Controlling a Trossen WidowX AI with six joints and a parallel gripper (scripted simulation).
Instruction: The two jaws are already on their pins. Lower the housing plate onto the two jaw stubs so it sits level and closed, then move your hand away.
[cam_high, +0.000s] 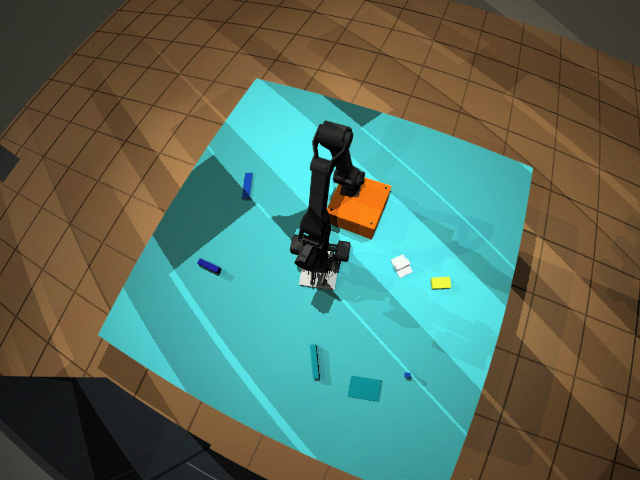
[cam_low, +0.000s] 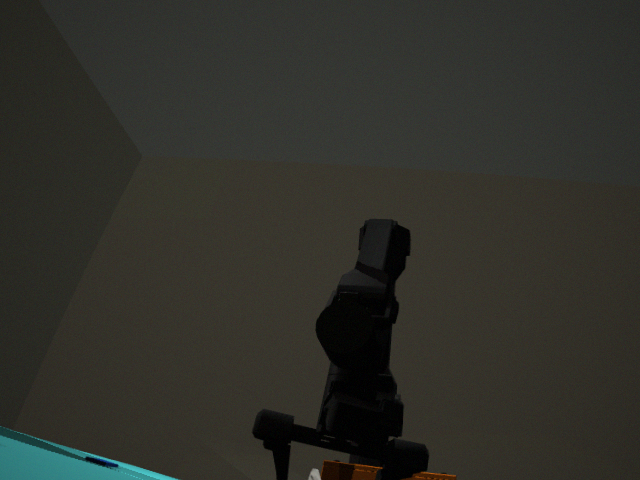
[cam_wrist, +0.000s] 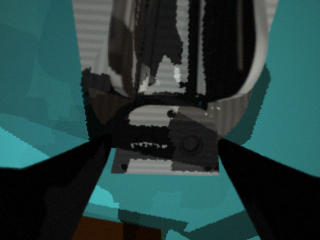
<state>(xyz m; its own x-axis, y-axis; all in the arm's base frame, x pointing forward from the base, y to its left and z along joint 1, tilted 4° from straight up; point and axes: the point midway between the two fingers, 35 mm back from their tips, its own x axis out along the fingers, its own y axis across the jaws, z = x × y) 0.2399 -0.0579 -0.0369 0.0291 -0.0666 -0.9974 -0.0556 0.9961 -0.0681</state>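
Observation:
The housing plate (cam_wrist: 150, 167) is light grey with small holes and a ring mark. It lies across the near ends of two glossy curved jaws (cam_wrist: 122, 50) (cam_wrist: 259, 60) in the wrist view. The jaws lie side by side on a pale ribbed base (cam_wrist: 90, 30) (cam_high: 309, 282). The jaw stubs are hidden under the plate, and dark reflections and shadows make its exact seating hard to tell. My gripper (cam_wrist: 165, 141) (cam_high: 321, 267) is open, one dark finger beside each side edge of the plate, very close to it. In the exterior view the fingertips are cut off.
An orange box (cam_high: 361, 206) (cam_wrist: 120, 228) stands beside the arm. White pieces (cam_high: 401, 265) and a yellow block (cam_high: 440, 283) lie right. Blue bars (cam_high: 247, 186) (cam_high: 208, 266) lie left. A teal bar (cam_high: 314, 361), teal plate (cam_high: 364, 389) and small blue cube (cam_high: 407, 375) lie at the front.

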